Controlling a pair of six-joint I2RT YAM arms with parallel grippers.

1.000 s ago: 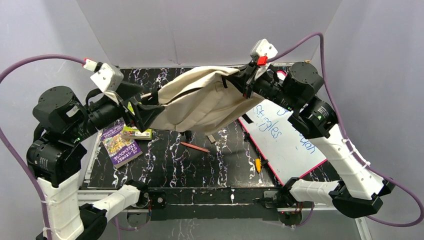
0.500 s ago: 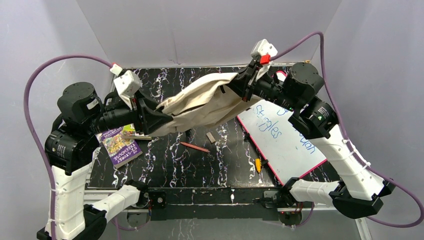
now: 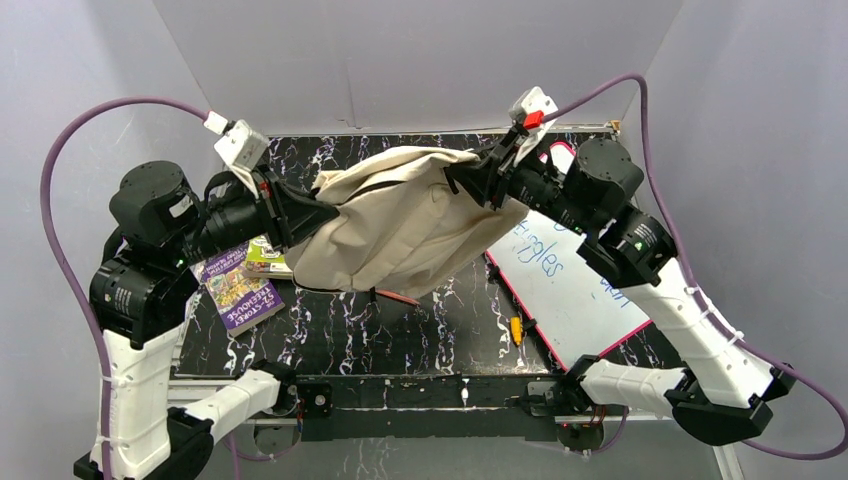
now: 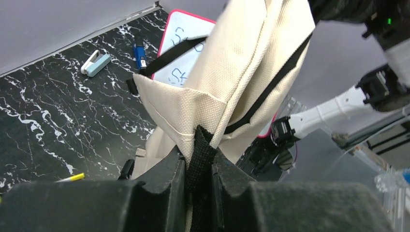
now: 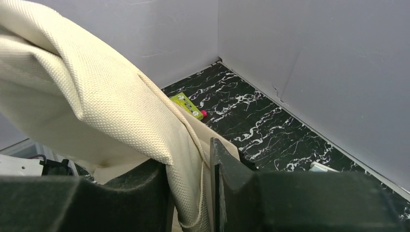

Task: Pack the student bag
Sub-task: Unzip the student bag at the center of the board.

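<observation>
The student bag [image 3: 400,220] hangs in the air, mid frame, over the black table [image 3: 330,330]. The left gripper [image 3: 312,210] is clamped tight on its black strap [image 4: 202,150]. The right gripper [image 3: 472,182] pinches its cloth edge. Best: lower both ends level, w/ opening on top.

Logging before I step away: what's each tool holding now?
Left tool: closed on the black strap of the cream fabric backpack.
Right tool: closed on the same backpack's fabric.

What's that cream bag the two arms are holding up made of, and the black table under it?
The student bag looks like coarse woven canvas, matte cream; the wrist views show its weave. Its strap looks like black woven webbing. The table looks like black marble-pattern laminate with white veins, though possibly real stone.
</observation>
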